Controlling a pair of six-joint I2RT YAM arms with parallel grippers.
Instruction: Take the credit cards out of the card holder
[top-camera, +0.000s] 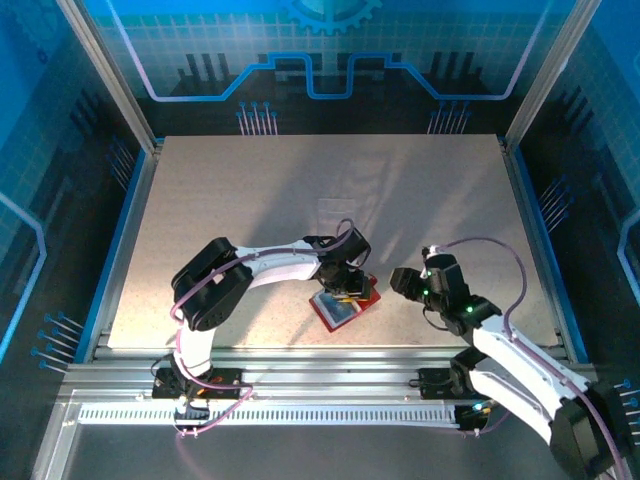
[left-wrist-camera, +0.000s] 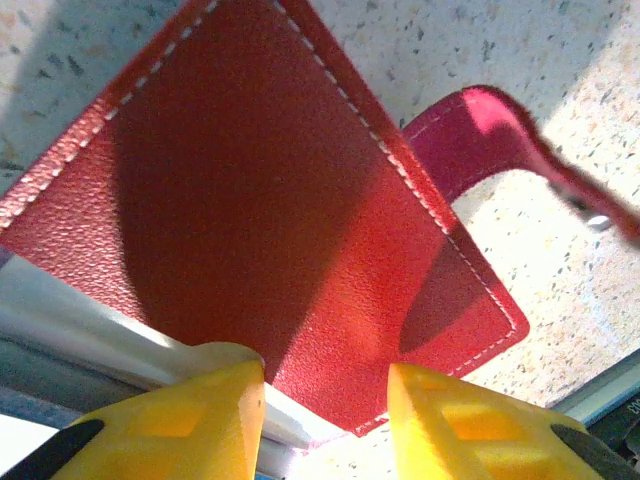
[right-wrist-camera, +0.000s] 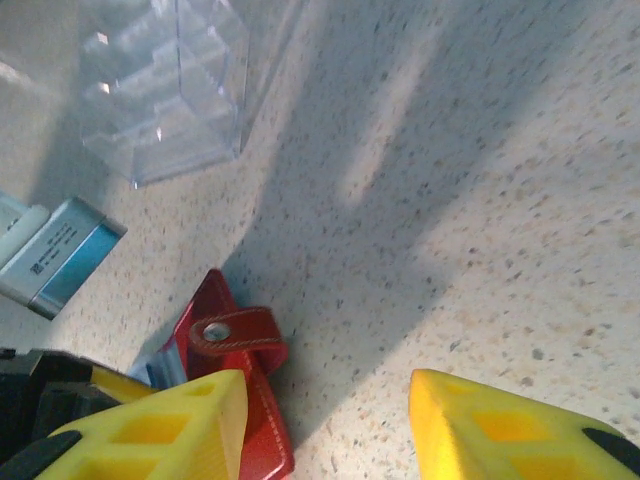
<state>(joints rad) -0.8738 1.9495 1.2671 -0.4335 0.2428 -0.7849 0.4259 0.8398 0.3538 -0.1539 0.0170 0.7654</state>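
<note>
No text is legible. At nine o'clock in the right wrist view we note a flat grey-and-blue rectangular piece (right-wrist-camera: 62, 260) carrying dark print too small to read. At twelve o'clock overhead, the blue back panel (top-camera: 420, 40) bears a gear emblem (top-camera: 330, 10).

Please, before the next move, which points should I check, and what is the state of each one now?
1. Right claw open and empty: ok, only the table shows between its jaws.
2. Left claw gripping the card holder: cannot tell; its jaws stand apart at the holder's edge.
3. Tab unfastened: ok, it curves free of the flap.
4. Contents exposed for picking: cannot tell; the pale layers under the red flap may be pockets.
5. Clear box apart from the holder: ok.
</note>
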